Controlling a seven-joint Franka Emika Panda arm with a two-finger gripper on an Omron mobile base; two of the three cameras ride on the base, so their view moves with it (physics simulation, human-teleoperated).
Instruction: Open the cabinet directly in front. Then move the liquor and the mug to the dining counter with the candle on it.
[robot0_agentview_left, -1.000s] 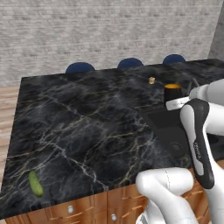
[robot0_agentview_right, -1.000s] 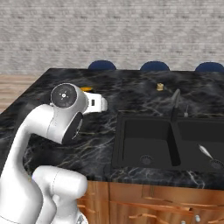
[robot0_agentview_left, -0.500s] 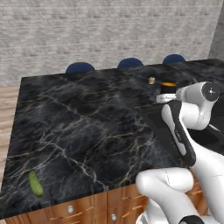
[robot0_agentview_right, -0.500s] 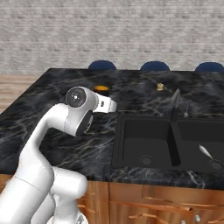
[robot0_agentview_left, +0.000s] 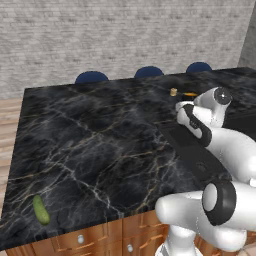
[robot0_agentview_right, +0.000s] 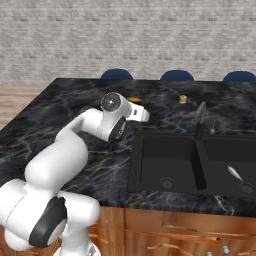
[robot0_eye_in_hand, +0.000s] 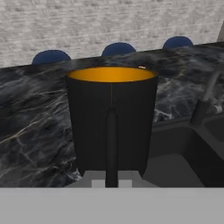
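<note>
My gripper (robot0_eye_in_hand: 111, 178) is shut on the thin handle of the mug (robot0_eye_in_hand: 111, 118), a black cylinder with a yellow-orange inside, held upright right in front of the hand camera. From the base views only its orange rim (robot0_agentview_left: 190, 94) (robot0_agentview_right: 134, 100) peeks past the white hand, low over the dining counter (robot0_agentview_left: 90, 145), a black marble slab with white veins. A small yellowish candle (robot0_agentview_left: 173, 92) (robot0_agentview_right: 183, 99) stands on the slab just beyond the hand. The liquor and the cabinet are out of view.
A black double sink (robot0_agentview_right: 170, 160) with a dark faucet (robot0_agentview_right: 200, 117) is set into the counter to the right of the hand. Dark-blue stools (robot0_agentview_left: 91, 77) (robot0_agentview_right: 117, 74) line the far edge. A green cucumber (robot0_agentview_left: 40, 209) lies at the near left corner.
The arm has stretched forward across the counter, carrying the mug away from the base and toward the candle. The grip on the mug has stayed the same.
</note>
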